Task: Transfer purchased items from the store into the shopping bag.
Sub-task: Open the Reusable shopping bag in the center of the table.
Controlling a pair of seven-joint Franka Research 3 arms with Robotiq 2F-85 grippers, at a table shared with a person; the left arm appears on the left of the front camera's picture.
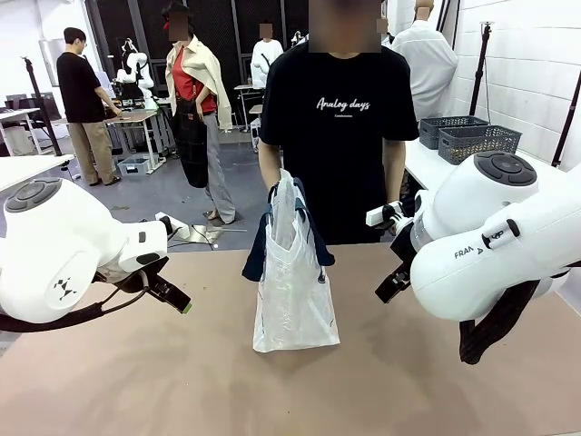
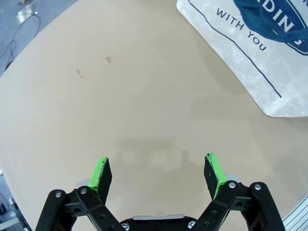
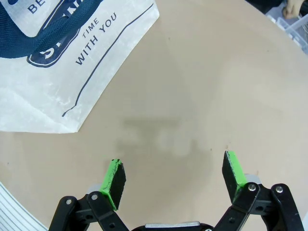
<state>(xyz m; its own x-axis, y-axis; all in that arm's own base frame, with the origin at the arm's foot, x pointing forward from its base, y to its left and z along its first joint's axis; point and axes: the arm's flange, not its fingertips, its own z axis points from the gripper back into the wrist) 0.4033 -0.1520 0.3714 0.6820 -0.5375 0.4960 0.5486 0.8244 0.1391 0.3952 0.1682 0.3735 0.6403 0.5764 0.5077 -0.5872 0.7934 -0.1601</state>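
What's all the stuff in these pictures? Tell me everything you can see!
Bag: one, white with navy handles and print, standing mid-table.
Table: one, tan, under the bag.
Baskets: two, dark grey, on a white side table, far right.
Person: one, black T-shirt, far side of the table.
Arms: two, hanging at the person's sides.
Left gripper: one, black with green pads, open, over the table beside the bag.
Right gripper: one, same colours, open, on the bag's other side.

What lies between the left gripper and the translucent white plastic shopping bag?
Bare tan tabletop; the left wrist view shows nothing between the open left gripper and the translucent white shopping bag.
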